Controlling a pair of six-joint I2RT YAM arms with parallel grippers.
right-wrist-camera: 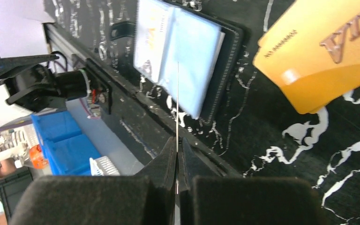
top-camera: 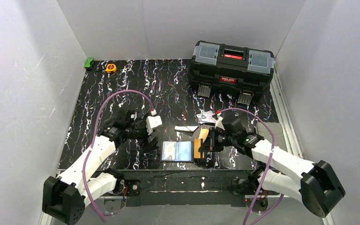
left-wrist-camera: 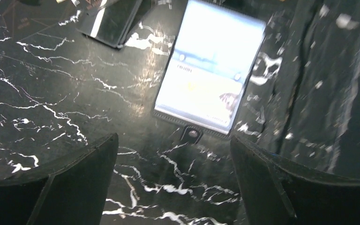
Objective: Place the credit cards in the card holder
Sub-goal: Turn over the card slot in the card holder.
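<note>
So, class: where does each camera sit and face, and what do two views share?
Top external: above and behind, looking down at the table; left arm and right arm show.
Left wrist: on the left arm, down at the card holder; left end effector shows, open.
Right wrist: on the right arm, along a thin card in the shut right end effector.
Shared: both wrists see the card holder.

card holder (left-wrist-camera: 211, 65) lying open, left claw (left-wrist-camera: 173, 140) spread

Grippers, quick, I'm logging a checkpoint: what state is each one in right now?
Left gripper: open, holding nothing.
Right gripper: shut on a credit card, seen edge-on.
</note>
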